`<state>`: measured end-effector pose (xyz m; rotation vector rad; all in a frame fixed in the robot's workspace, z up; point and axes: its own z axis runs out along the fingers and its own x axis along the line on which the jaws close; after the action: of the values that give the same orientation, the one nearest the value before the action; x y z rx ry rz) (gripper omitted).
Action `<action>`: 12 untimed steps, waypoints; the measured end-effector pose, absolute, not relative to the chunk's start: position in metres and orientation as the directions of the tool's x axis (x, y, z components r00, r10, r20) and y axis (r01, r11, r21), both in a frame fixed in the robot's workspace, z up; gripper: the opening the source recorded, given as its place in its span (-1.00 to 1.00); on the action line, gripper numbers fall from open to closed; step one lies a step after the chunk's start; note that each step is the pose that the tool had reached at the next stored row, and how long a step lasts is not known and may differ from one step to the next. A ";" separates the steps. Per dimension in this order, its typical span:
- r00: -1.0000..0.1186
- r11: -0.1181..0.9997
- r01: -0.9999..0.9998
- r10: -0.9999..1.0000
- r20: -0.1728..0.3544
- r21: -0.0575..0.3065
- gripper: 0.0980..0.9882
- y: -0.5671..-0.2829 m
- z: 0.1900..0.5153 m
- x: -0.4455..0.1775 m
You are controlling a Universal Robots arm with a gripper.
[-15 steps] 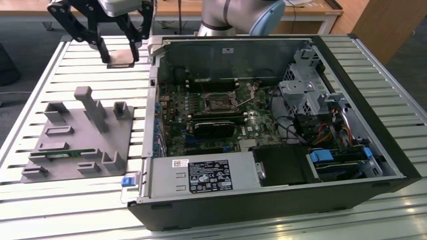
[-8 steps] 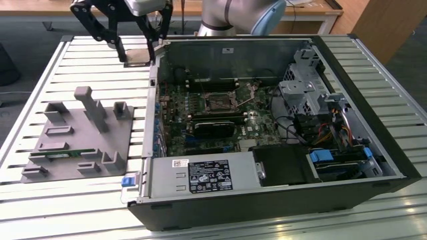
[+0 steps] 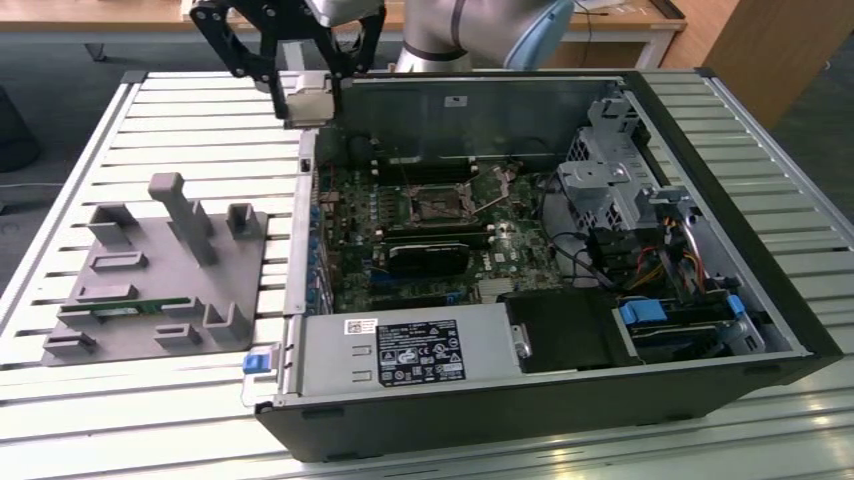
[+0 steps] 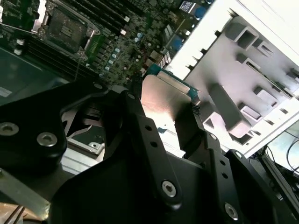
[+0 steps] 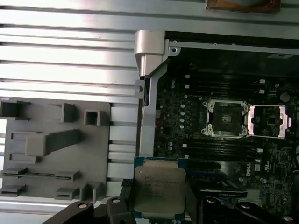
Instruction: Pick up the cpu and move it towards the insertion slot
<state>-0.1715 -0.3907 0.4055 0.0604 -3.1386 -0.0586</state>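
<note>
Jaws pinch cpu (image 5: 158, 189) above case edge, well apart from insertion slot (image 5: 227, 118) on mobo.

The cpu (image 5: 159, 190) (silvery square top, pale green-edged rim) sits clamped flat between the gripper (image 5: 158, 198) fingers, lifted. The insertion slot (image 5: 227, 118), a dark square socket in a silvery bracket, lies well beyond the fingertips, below on the board.

Slatted table (image 3: 160, 110) carries grey fixture (image 3: 154, 270) and computer case (image 3: 534, 400).
</note>
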 end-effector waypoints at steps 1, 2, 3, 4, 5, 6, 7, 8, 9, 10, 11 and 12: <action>-0.999 0.999 -0.038 -0.038 0.001 0.037 -0.02 -0.389 0.405 -0.168; -0.999 0.999 -0.038 -0.039 0.001 0.037 -0.02 -0.388 0.405 -0.165; -0.999 0.999 -0.038 -0.039 0.001 0.037 -0.02 -0.387 0.405 -0.162; -0.999 0.999 -0.038 -0.039 0.001 0.037 -0.02 -0.385 0.405 -0.158; -0.999 0.999 -0.038 -0.039 0.001 0.037 -0.02 -0.384 0.405 -0.155; -0.999 0.999 -0.038 -0.038 0.001 0.037 -0.02 -0.383 0.405 -0.152; -0.999 0.999 -0.038 -0.038 0.001 0.037 -0.02 -0.381 0.404 -0.149; -0.999 0.999 -0.038 -0.038 0.001 0.037 -0.02 -0.380 0.404 -0.146; -0.999 0.999 -0.038 -0.039 0.001 0.037 -0.02 -0.378 0.404 -0.143; -0.999 0.999 -0.038 -0.038 0.001 0.037 -0.02 -0.377 0.404 -0.140; -0.999 0.999 -0.038 -0.039 0.001 0.037 -0.02 -0.375 0.404 -0.137; -0.999 0.999 -0.038 -0.039 0.001 0.037 -0.02 -0.374 0.404 -0.134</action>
<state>-0.1336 -0.3738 0.4035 0.0604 -3.1386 -0.0587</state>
